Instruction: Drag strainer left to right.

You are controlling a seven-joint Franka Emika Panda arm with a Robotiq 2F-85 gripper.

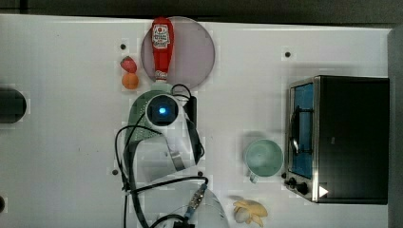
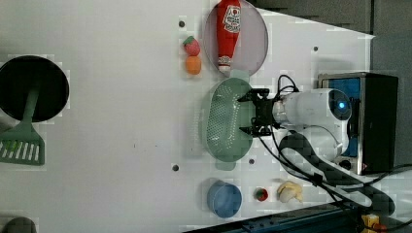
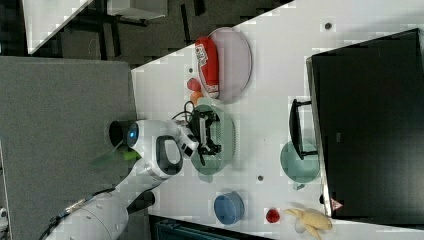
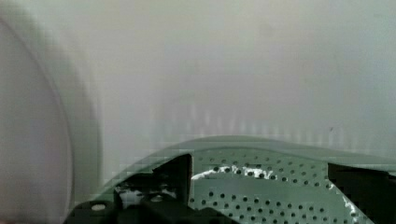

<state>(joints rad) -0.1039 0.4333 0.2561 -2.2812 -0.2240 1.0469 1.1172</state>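
Left view shows the black pincer (image 2: 248, 112) spread wide, holding nothing, over the large pale mint-green perforated plastic strainer (image 2: 221, 119) on the white tabletop (image 2: 121, 121), presumably poised to hook its rim for dragging.

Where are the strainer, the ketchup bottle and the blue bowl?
strainer (image 2: 221, 119): left view, its perforated bottom.
ketchup bottle (image 1: 161, 45): top view, its red body below the label.
blue bowl (image 2: 224, 199): left view, its inside.

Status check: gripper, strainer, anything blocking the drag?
Gripper open, over the strainer's rim. Strainer flat on the table, not gripped. Ketchup bottle on a plate next to one end.
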